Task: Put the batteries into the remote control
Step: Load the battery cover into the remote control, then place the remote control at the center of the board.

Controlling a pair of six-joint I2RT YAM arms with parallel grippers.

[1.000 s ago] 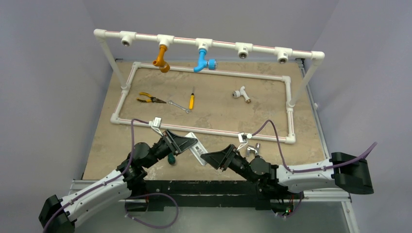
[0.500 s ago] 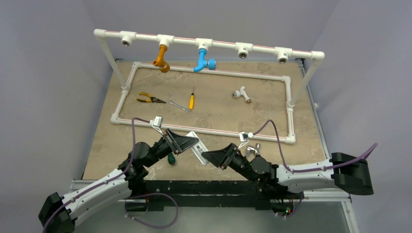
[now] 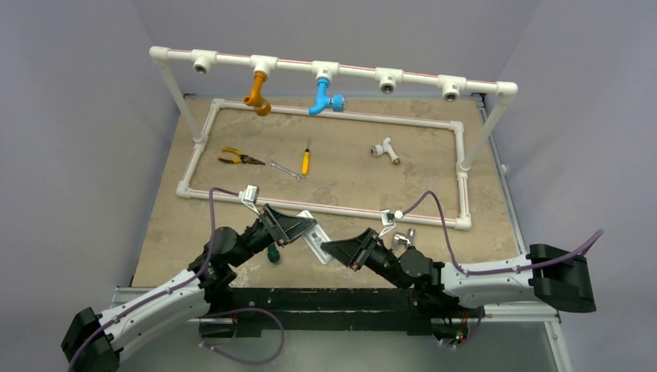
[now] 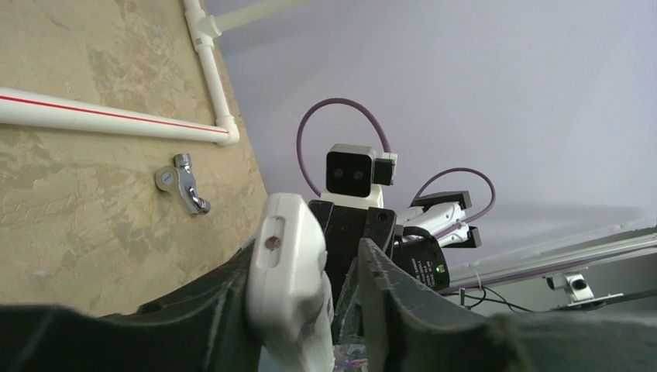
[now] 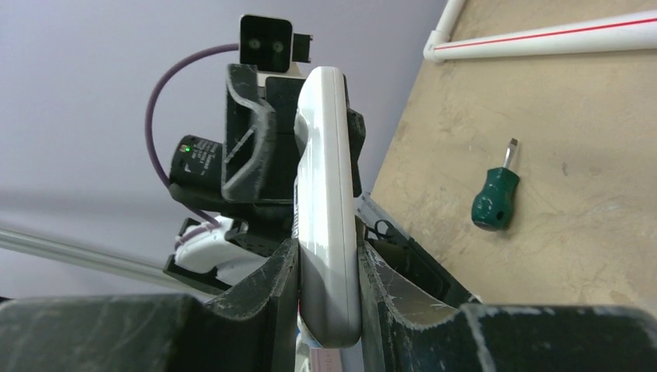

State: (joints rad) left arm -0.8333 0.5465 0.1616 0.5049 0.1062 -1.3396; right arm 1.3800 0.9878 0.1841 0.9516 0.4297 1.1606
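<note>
Pipe rail [image 3: 349, 209], green screwdriver [image 3: 273, 253] close by

site: robot lab | cues: pipe frame [image 3: 356, 70], bare walls [image 3: 70, 116], worktable [image 3: 349, 186]

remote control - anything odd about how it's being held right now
Yes: the remote control is held flat between both arms. The right gripper pinches both faces with its jaws; in the left gripper it touches one side only, gap at the other.

The remote control [image 4: 283, 287] runs off the bottom edge of the left wrist view; its back face cannot be made out in any view.
</note>
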